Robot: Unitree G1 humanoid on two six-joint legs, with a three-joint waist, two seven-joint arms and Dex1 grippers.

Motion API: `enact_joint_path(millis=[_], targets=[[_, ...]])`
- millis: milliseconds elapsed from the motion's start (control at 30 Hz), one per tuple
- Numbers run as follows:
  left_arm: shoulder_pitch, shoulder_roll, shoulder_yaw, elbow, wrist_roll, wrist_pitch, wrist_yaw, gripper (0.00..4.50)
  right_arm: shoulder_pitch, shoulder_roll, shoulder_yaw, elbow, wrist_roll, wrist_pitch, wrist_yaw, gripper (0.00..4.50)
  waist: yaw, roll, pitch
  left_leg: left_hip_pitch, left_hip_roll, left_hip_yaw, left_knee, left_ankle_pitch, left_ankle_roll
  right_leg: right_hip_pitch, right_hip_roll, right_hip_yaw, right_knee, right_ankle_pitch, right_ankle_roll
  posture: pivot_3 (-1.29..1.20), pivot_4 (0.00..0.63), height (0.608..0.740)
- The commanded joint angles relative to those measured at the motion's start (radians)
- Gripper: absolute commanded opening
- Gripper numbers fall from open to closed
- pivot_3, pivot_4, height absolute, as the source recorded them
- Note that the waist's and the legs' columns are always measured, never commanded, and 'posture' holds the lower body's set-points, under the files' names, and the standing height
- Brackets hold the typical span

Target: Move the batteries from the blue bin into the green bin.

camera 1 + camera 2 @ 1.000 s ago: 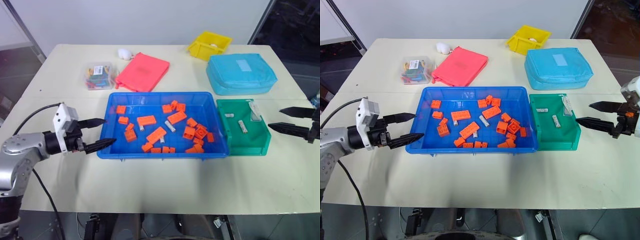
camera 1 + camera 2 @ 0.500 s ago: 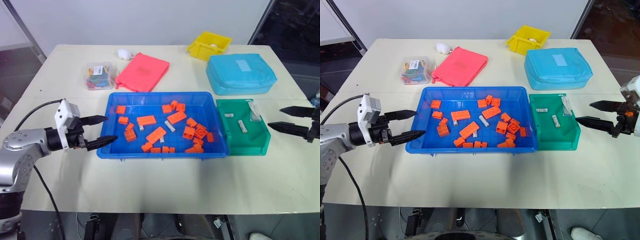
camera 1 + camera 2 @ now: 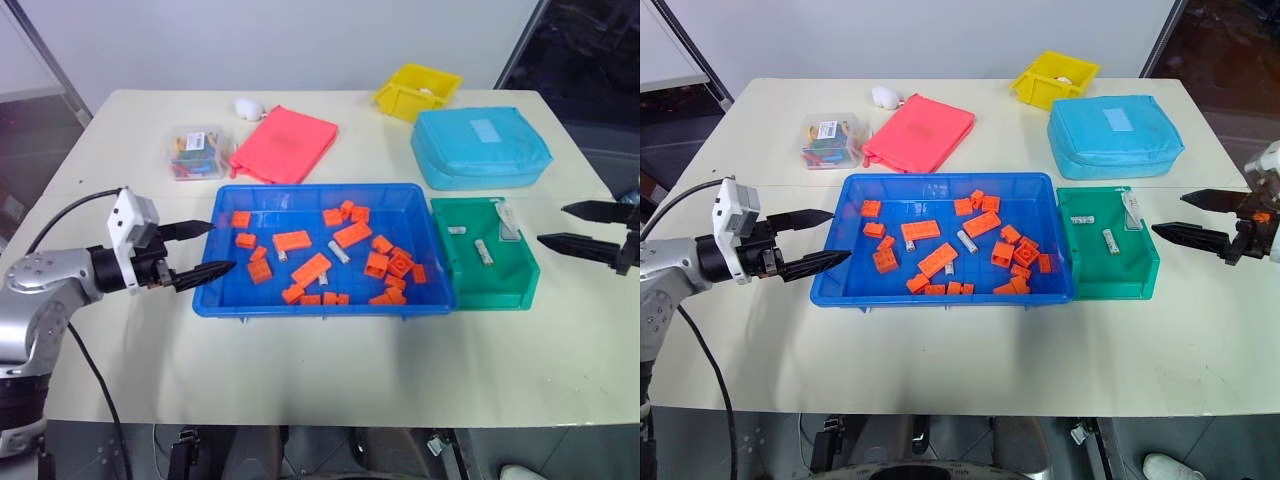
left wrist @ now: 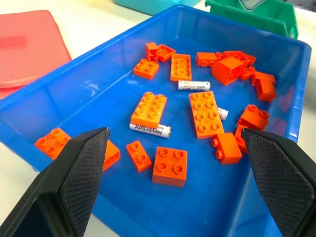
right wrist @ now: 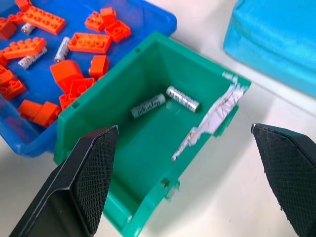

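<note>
The blue bin [image 3: 325,303] is a shallow, glossy moulded-plastic tray with a raised rim, sitting on the pale, matte table [image 3: 330,365]. Inside it lie scattered orange bricks [image 3: 312,269], hard studded plastic blocks of several lengths. Among them are the batteries [image 4: 150,130], slim silvery-white cylinders with printed wrappers. Three can be made out in the blue bin; one of them is half tucked under a long brick, so only its end is clear.

Touching the blue bin's right end stands the green bin [image 3: 497,297], a smaller teal plastic tray with steeper walls. Two more batteries [image 5: 148,105] lie on its floor, close together at an angle. A crumpled strip of clear printed wrapping [image 5: 212,120] leans against its wall farthest from the blue bin; what it is cannot be told.

Just off the blue bin's left end hovers the left end effector [image 3: 208,250], its two tapered black fingers with cross-hatched pads spread apart and holding nothing. Beyond the green bin, on the side away from the blue bin, the right end effector [image 3: 585,226] also stands released, fingers wide and empty, its wrist cut off by the frame edge.

Behind the blue bin lie a flat coral-red pouch [image 3: 287,144], a clear lidded box of coloured bits [image 3: 199,151], a light-blue zippered soft case [image 3: 482,146], a small yellow bin [image 3: 418,90] and a small white lump [image 3: 249,107] too small to identify.
</note>
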Motion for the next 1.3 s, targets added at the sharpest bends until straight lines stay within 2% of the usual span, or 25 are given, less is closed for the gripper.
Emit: enact_joint_path(millis=[33,200,333,567,833,1033,1300], targets=[[-0.015,-0.001,0.013,-0.007,-0.002,-0.012,0.006,4.5,-0.1,0.007,0.025,-0.019,0.011,-0.012,-0.02,4.43,-0.002,0.0,0.0,0.0,0.0,0.0,0.0,0.0,0.0,0.0,0.0,0.0,0.0,0.0,0.0,0.0,0.15,0.74],[-0.019,0.011,0.026,0.003,0.001,-0.011,-0.002,4.5,-0.321,0.124,0.156,-0.056,0.007,-0.013,-0.071,4.43,-0.009,0.0,0.0,0.001,0.001,0.001,0.0,0.0,0.0,-0.001,0.002,0.002,0.001,0.0,0.0,0.0,0.15,0.74],[-0.014,0.024,0.05,0.032,0.016,-0.029,-0.002,4.5,-0.493,0.322,0.288,-0.047,-0.019,-0.022,-0.125,4.43,-0.009,0.0,0.0,0.0,0.001,0.0,0.0,0.0,0.0,-0.002,0.003,0.002,0.002,0.0,0.0,0.0,0.15,0.74],[0.035,0.023,0.127,0.003,-0.022,-0.012,0.016,4.5,-0.591,0.588,0.515,0.002,-0.146,-0.145,-0.127,4.43,0.001,0.0,0.0,-0.004,0.001,0.0,-0.001,0.0,0.0,-0.007,0.002,0.002,0.005,0.0,0.0,0.0,0.15,0.74],[0.108,-0.025,0.15,-0.093,-0.051,0.001,0.075,4.5,-0.591,0.769,0.691,-0.002,-0.263,-0.207,-0.155,4.43,-0.001,-0.001,-0.001,-0.004,0.0,0.001,0.0,0.0,-0.001,-0.008,-0.001,0.002,0.007,0.0,0.0,0.0,0.15,0.74],[0.129,-0.064,0.138,-0.143,-0.065,0.006,0.12,4.5,-0.628,0.845,0.728,0.208,-0.366,-0.345,-0.178,4.43,-0.001,-0.003,-0.001,-0.003,0.0,0.001,0.0,0.001,-0.001,-0.008,0.0,0.002,0.008,0.001,-0.001,0.0,0.15,0.74],[0.151,-0.093,0.135,-0.173,-0.077,0.005,0.164,4.5,-0.754,0.964,0.737,0.564,-0.491,-0.553,-0.25,4.43,-0.013,-0.003,-0.001,-0.002,0.001,0.001,-0.001,0.001,-0.002,-0.009,0.001,0.002,0.008,0.001,-0.002,0.0,0.15,0.74]])
